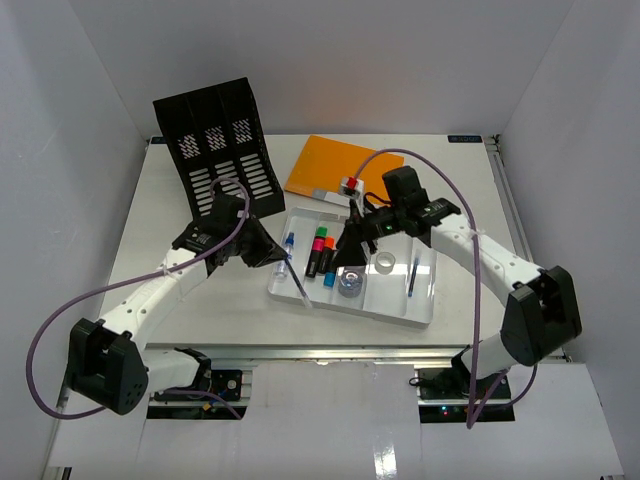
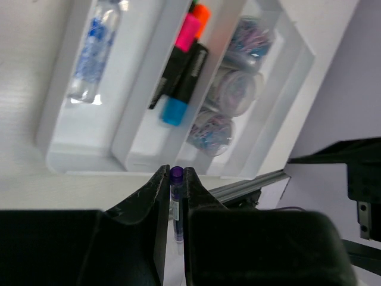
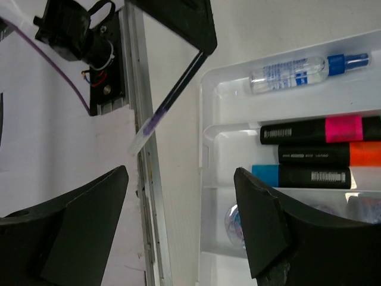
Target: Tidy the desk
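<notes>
The white desk (image 1: pixel 150 225) carries a white compartmented tray (image 1: pixel 420 312) near its front rail. My left gripper (image 1: pixel 258 247) is shut on a purple pen (image 1: pixel 297 288), held slanted over the tray's left front corner. The left wrist view shows the pen (image 2: pixel 176 176) pinched between the fingertips of this gripper (image 2: pixel 173 173), above the tray's rim (image 2: pixel 83 161). My right gripper (image 1: pixel 350 255) hovers open and empty over the tray's middle. In the right wrist view that gripper (image 3: pixel 180 171) spans the desk's edge and tray, with the held pen (image 3: pixel 169 98) above.
The tray holds a spray bottle (image 1: pixel 288 245), pink, orange and blue highlighters (image 1: pixel 320 250), clip jars (image 1: pixel 350 283), a tape roll (image 1: pixel 385 262) and a pen (image 1: pixel 413 275). A black file rack (image 1: pixel 220 140) and an orange folder (image 1: pixel 330 165) stand behind it.
</notes>
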Robot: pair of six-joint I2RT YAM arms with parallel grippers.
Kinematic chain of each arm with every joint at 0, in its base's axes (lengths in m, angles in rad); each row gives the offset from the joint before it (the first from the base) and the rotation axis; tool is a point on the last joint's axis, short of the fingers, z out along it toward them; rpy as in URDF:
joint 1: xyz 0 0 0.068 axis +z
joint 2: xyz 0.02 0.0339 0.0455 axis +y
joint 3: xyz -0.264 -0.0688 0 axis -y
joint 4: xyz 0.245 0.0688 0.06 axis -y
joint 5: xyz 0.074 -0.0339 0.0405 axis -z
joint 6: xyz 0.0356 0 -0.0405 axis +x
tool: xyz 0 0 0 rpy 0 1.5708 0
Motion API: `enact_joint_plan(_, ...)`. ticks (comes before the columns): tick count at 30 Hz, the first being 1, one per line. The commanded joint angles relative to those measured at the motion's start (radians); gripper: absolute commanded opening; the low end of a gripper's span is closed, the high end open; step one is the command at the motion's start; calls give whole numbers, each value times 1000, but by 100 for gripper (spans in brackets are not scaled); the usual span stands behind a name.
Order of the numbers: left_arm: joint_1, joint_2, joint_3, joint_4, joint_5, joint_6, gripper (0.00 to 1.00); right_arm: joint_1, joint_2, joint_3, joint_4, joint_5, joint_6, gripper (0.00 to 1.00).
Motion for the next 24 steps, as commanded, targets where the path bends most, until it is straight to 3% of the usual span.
enact_joint_plan(1,-26,40,74,167,84,6,0,64,121,162,24,104,288,81)
enact_joint_plan(5,-45,84,89,274,95,-24,0,73,192,227,38,129,371,91)
enact_joint_plan(10,-58,156,124,362,116,-41,0,77,235,263,33,163,374,90)
enact_joint_plan(24,-71,209,145,450,138,-64,0,87,279,262,41,189,351,29)
